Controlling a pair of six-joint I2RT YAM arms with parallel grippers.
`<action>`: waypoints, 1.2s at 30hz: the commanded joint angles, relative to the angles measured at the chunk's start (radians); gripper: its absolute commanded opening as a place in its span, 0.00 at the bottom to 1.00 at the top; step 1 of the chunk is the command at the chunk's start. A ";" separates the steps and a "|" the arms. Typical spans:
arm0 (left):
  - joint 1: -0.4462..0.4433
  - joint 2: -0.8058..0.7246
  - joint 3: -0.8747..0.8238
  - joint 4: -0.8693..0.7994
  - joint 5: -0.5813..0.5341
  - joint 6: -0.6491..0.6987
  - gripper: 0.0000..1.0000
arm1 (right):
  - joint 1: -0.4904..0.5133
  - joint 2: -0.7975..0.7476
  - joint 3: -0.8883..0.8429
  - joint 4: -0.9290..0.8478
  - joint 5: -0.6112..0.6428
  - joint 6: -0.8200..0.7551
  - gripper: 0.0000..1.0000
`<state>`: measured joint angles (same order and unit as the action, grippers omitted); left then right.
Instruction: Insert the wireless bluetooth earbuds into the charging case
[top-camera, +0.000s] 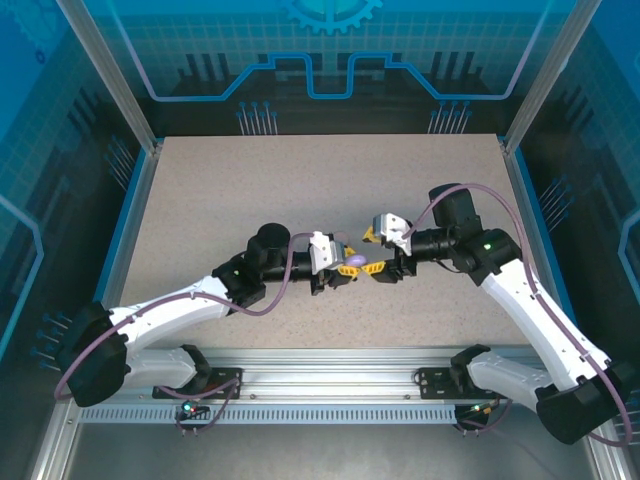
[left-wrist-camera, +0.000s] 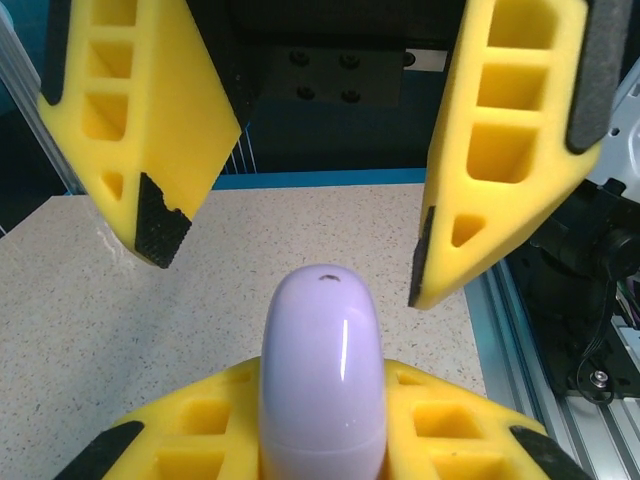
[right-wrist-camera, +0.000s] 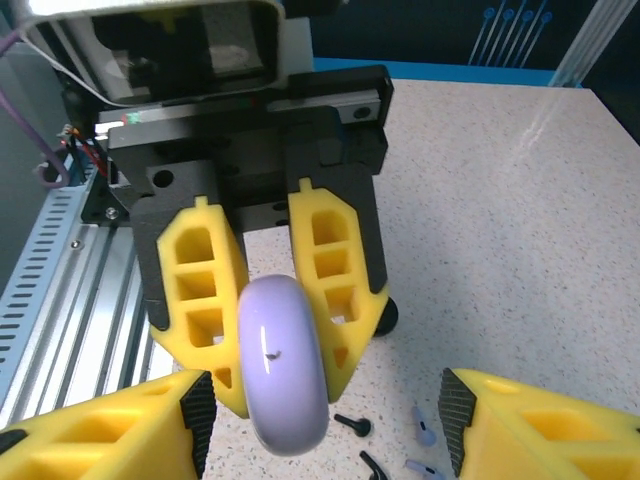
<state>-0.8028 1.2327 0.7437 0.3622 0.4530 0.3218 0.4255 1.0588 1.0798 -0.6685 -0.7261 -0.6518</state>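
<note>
Currently left fingers (right-wrist-camera: 205, 290) clamp lavender case (right-wrist-camera: 283, 375); right fingers (right-wrist-camera: 530, 420) apart, near it; earbuds (right-wrist-camera: 352, 425) on table (right-wrist-camera: 500, 200) beneath.

1. Using the charging case (top-camera: 352, 261) as the anchor: it's over the surface (top-camera: 300, 180), roughly mid-width and a bit toward the near edge.
2. The left claw (top-camera: 345, 265) comes in from the case's left and is clamped on it, with a finger touching each side.
3. The right claw (top-camera: 372, 250) is just right of the case. Its fingers are spread, one behind the case and one in front, and neither touches it.
4. A few earbuds (right-wrist-camera: 352, 425) lie loose on the surface, just below and beside the case.
5. The rail (top-camera: 330, 385) runs along the near edge, in front of the case.
</note>
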 joint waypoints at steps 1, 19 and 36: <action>-0.009 -0.032 0.025 -0.008 0.020 0.030 0.00 | 0.006 -0.008 -0.013 -0.030 -0.078 -0.027 0.60; -0.012 -0.037 0.028 -0.015 0.017 0.036 0.00 | 0.048 0.050 0.017 -0.074 -0.105 -0.048 0.22; -0.010 -0.036 0.015 -0.024 0.004 0.027 0.27 | 0.036 0.004 0.023 -0.061 -0.093 -0.054 0.20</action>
<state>-0.8139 1.2140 0.7441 0.3450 0.4679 0.3405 0.4557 1.0809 1.0756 -0.7174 -0.7864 -0.7006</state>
